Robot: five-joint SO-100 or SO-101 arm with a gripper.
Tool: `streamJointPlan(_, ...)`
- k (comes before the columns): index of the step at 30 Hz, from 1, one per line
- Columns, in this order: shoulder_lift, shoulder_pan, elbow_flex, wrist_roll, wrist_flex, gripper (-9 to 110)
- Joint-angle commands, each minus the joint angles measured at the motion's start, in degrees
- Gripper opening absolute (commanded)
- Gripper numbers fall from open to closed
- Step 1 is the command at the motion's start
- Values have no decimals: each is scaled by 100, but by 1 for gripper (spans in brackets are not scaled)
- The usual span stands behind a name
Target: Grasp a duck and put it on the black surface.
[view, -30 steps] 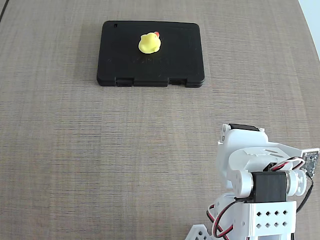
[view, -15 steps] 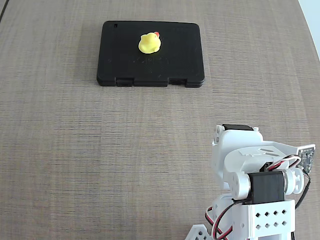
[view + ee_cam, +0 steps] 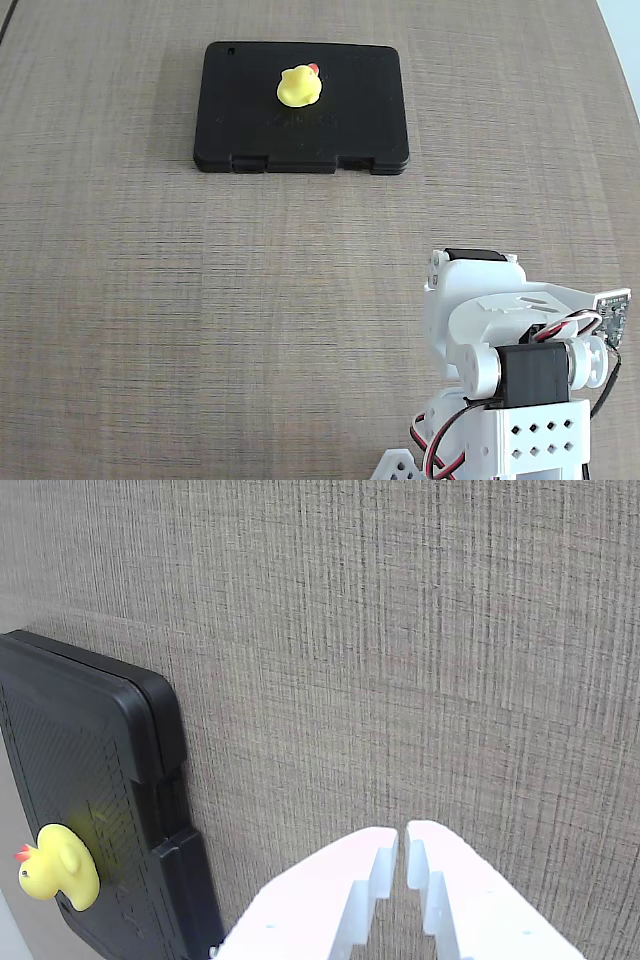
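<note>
The small yellow duck (image 3: 299, 86) with a red-orange beak sits on top of the flat black case (image 3: 360, 120) at the far side of the table. In the wrist view the duck (image 3: 57, 867) rests on the black case (image 3: 80, 750) at the lower left. My white gripper (image 3: 401, 836) is at the bottom of the wrist view, well away from the duck, its fingers nearly touching and holding nothing. In the fixed view only the folded white arm (image 3: 510, 370) shows at the lower right; the fingertips are hidden there.
The table (image 3: 150, 300) is a wood-grain brown-grey surface. A pale strip runs along its right edge (image 3: 625, 40) in the fixed view. The arm's base, motors and wires fill the lower right corner.
</note>
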Motion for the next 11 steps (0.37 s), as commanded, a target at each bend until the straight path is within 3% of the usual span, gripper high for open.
streamJointPlan(1, 369, -79, -53, -26, -9, 0)
streamJointPlan(11, 369, -149, -53, -53, -9, 0)
